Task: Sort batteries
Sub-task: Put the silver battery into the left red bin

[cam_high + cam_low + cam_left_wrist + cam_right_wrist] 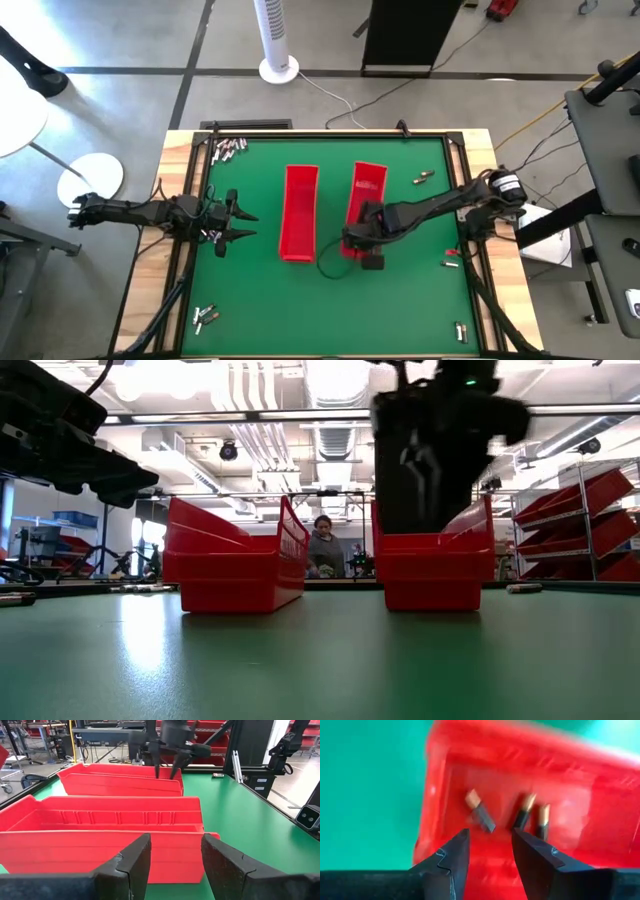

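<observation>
Two red trays (300,212) stood side by side on the green table (420,290); we saw the right gripper (490,852) hanging released over the near end of the right tray (369,190), where three batteries (522,813) already lay. We judged the sorting barely begun: loose batteries (228,150) remained at the table's corners and right edge. We noted the left gripper (175,860) waiting with its fingers apart and empty, left of the trays.

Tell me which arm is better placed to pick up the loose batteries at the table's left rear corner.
Left. Its open end effector hovers by the table's left edge, nearer the small silvery cylindrical batteries. The right end effector, open, is over the right-hand long red plastic tray.
</observation>
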